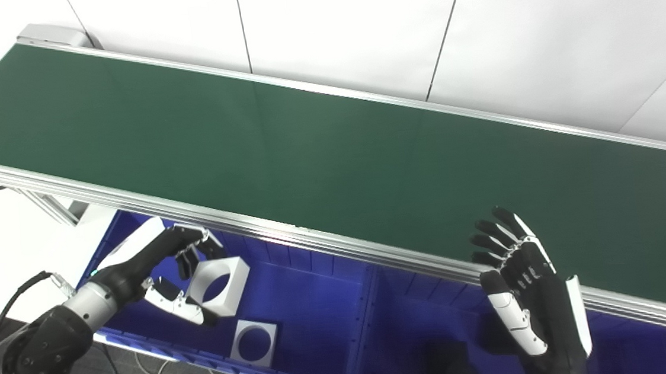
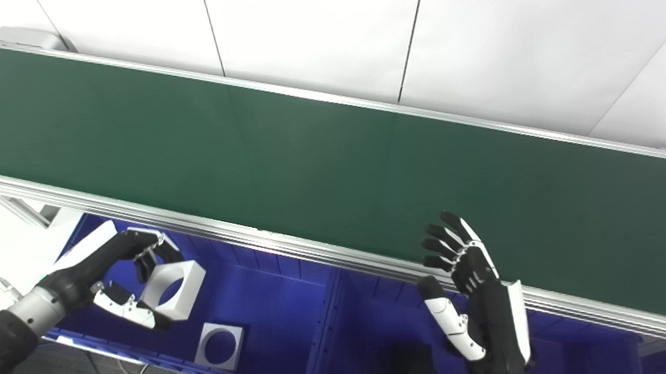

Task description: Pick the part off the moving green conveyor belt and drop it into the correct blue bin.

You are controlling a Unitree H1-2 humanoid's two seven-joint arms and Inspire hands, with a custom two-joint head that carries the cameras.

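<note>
The conveyor belt [image 1: 330, 145] is plain dark green, edged by silver metal rails [image 1: 289, 235], against a white panelled wall [image 1: 356, 24]. Both bins [image 1: 318, 307] are deep blue, and the two square parts [image 1: 219, 285] are white. The left hand [image 1: 176, 270] and right hand [image 1: 525, 291] are black with white panels.

Left black-and-white robot hand [image 1: 176, 270] is curled around a white square block with a round hole [image 1: 219, 285], fingers on top, thumb underneath, forearm coming in low from the left. Right black-and-white robot hand [image 1: 522, 282] is held upright, empty, fingers spread and pointing up.
</note>
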